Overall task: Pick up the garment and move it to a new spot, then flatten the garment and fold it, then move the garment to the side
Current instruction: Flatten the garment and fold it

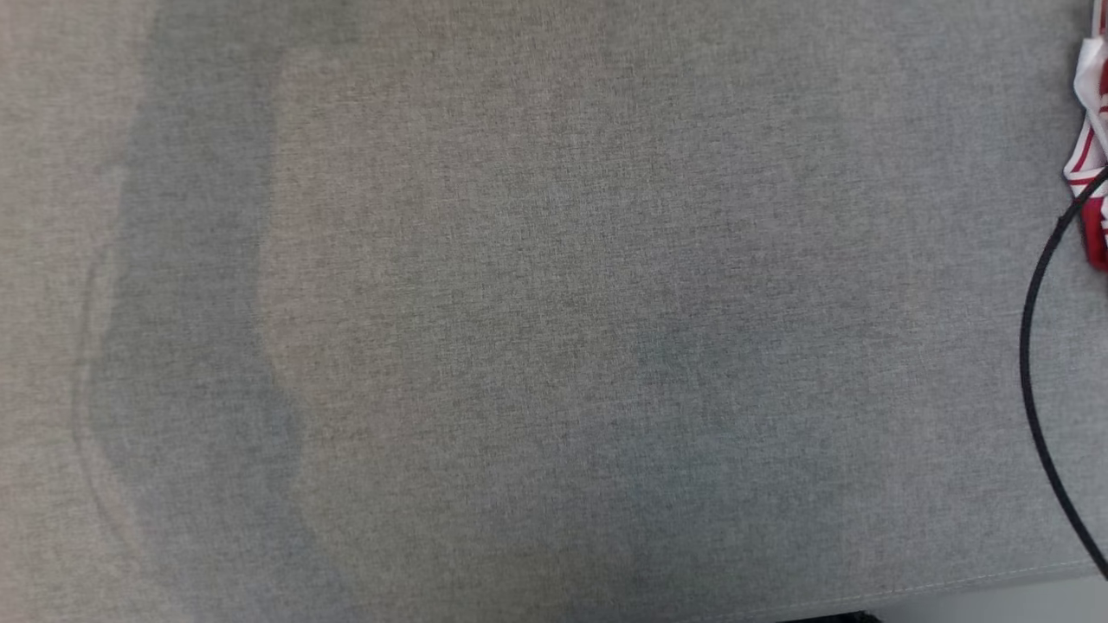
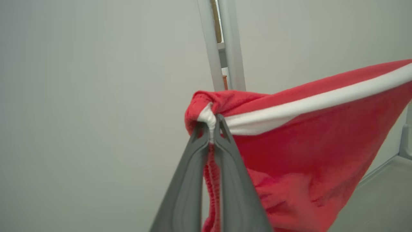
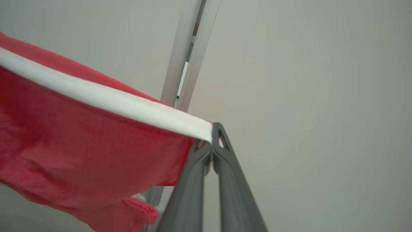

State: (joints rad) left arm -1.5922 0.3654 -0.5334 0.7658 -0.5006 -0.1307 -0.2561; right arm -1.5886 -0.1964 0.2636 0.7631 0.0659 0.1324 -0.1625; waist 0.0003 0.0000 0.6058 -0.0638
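Stretching garment (image 2: 305,145); left tool (image 2: 211,126), right tool (image 3: 212,137)

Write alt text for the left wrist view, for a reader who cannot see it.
The shut left hand pinches the white-banded edge of a red fabric garment, which stretches away to the right before a pale wall.

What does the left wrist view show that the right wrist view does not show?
Left wrist view: the left gripper shut on a bunched corner of the red garment, plus a strip of floor. Right wrist view: the right gripper shut on the end of the white band. Shared: the garment stretched out, a pale post, a plain wall.
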